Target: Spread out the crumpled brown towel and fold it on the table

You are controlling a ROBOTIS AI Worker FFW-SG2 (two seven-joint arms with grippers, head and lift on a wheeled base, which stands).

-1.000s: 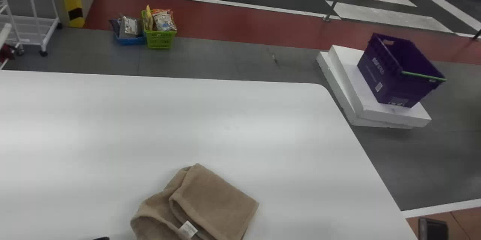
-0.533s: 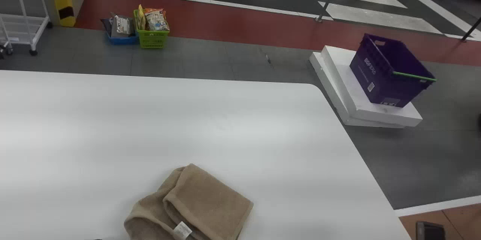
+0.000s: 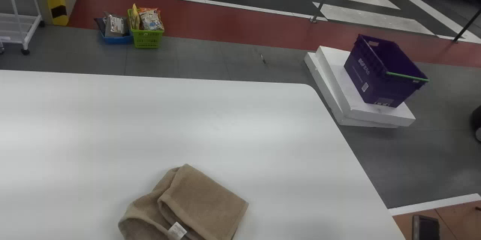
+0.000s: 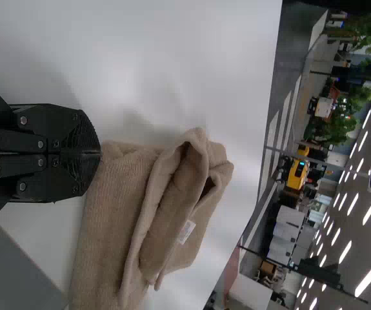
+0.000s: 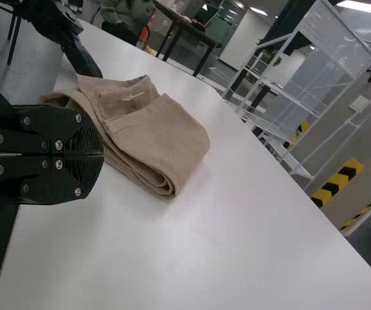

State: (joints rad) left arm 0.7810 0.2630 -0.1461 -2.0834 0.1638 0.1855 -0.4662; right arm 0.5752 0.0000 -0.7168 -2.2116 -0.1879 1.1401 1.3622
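"Where is the towel (image 3: 216, 204) to be found?"

"It is seen on the white tabletop (image 3: 169, 120), at the bottom of the head view. The right part is laid in a fairly flat, doubled panel; the left part is rumpled and bulged into a loose loop. A small white label (image 3: 177, 230) is exposed between them."

"And the left gripper (image 4: 100, 153)?"

"It is held closed, its tips brought together right by the towel's edge. Whether the cloth is touched cannot be told."

"The right gripper (image 5: 102, 155)?"

"Closed as well, and placed at the towel's other side. Contact cannot be made out there either."

"What is set out beyond?"

"On the floor, a purple crate (image 3: 383, 71) is rested on stacked white slabs (image 3: 406, 116). Farther left, a green basket (image 3: 147, 40) is filled with packets and placed just beside a blue tray (image 3: 117, 40). A white cart (image 3: 18, 27) is parked at the far left."
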